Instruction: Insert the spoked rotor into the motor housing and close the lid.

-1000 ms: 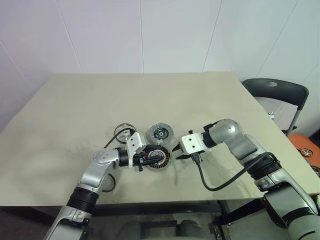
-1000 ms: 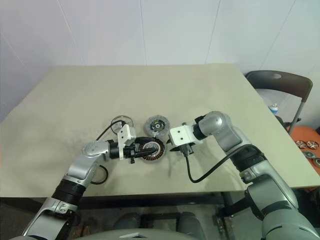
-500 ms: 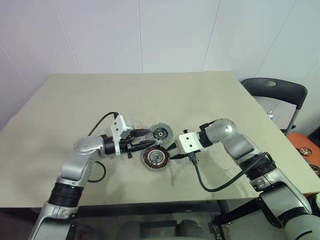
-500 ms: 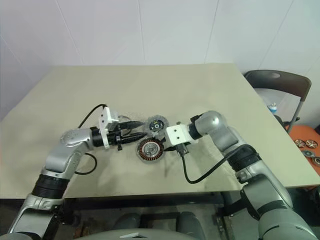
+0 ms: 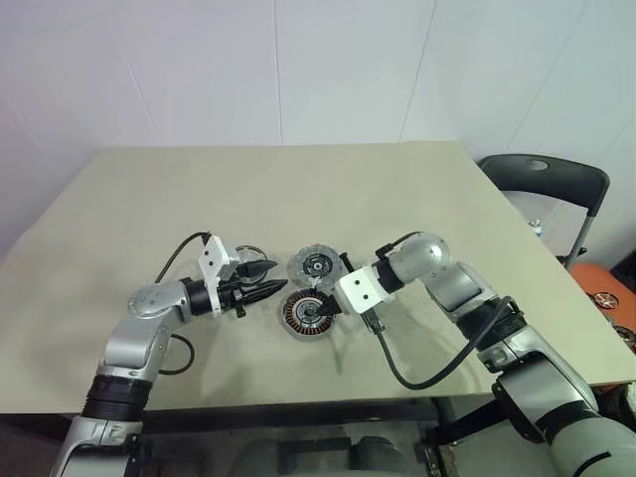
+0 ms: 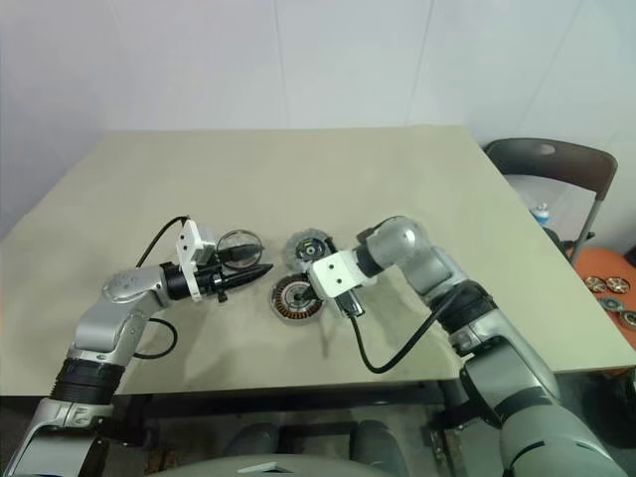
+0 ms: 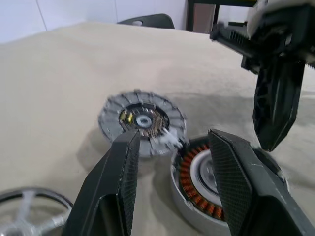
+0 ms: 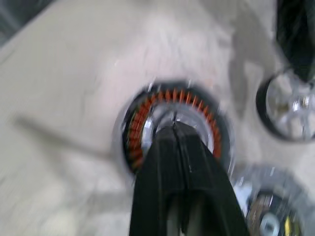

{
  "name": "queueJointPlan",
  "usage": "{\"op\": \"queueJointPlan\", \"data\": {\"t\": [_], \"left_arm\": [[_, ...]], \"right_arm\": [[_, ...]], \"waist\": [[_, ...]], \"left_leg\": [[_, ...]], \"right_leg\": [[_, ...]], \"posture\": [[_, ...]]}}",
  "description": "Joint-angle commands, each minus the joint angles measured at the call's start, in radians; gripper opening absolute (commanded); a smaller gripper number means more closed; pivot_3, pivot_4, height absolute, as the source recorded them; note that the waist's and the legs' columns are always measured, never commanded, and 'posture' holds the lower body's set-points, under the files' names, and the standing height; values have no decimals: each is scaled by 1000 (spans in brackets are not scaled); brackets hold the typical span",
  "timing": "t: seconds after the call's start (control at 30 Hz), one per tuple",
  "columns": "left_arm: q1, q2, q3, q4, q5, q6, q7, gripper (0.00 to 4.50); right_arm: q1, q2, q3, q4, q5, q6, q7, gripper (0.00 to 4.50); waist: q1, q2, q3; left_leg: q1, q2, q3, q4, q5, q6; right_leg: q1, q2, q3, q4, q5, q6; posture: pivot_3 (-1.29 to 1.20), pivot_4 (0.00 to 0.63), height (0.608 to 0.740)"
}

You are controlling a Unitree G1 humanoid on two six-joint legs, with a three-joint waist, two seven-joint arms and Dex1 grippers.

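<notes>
**Housing open on the table, both end effectors empty beside it**

A beige table (image 5: 417, 199) fills the middle of the frame, with white wall panels behind it and a dark plastic chair (image 5: 547, 184) at the right edge. A black cable (image 5: 417, 373) hangs in a loop below the right wrist, over the table top, short of its near edge. The flat grey ribbed disc that serves as the lid (image 5: 317, 265) lies just above the short round dark motor housing (image 5: 308, 314) with its ring of copper windings; the two nearly touch. The small shiny silver spoked rotor (image 6: 238, 242) lies on the table to the left of the lid, partly hidden behind the left wrist's white block.

The left end effector (image 5: 266, 290) points right, level with the gap between rotor and housing. Its two black fingers (image 7: 118, 191) stand parted with nothing between them; in the left wrist view they frame the lid and the housing. The right end effector (image 8: 179, 162) has its fingers pressed together and holds nothing; its tip hangs over the centre of the housing, coming in from the right.

A second ago the left end effector was around the housing's left side; it has since drawn back to the left and up. The right end effector, then partly open and well to the right of the housing, has closed and moved left over it. The housing, lid and rotor lie where they did.
</notes>
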Motion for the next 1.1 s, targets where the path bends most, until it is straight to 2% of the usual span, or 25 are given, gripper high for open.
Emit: {"op": "queueJointPlan", "data": {"t": [0.03,0.57,0.8,1.1], "left_arm": [[6,4,28,4,-1,-36,8,2341],[66,4,29,16,5,-86,26,2341],[80,4,30,15,6,-97,37,2341],[83,-9,13,-6,8,-95,58,2341]], "right_arm": [[-19,7,17,2,-14,-34,13,20],[-81,111,62,118,-53,-103,6,20],[-81,122,66,200,-63,-124,-4,20],[-78,123,60,208,-68,-142,-16,20]], "waist": [[2,0,0],[-2,0,0],[-4,0,0],[-4,1,0]], "left_leg": [[0,0,0,0,0,0],[0,0,0,0,-1,-2],[0,0,0,0,-1,-2],[0,0,0,-1,-1,-2]], "right_leg": [[0,0,0,0,0,-1],[-1,-1,0,0,0,-1],[-1,-1,0,0,0,-1],[-1,-1,0,0,0,-1]], "posture": [[0,0,740],[0,0,740],[0,0,740],[0,0,740]]}}
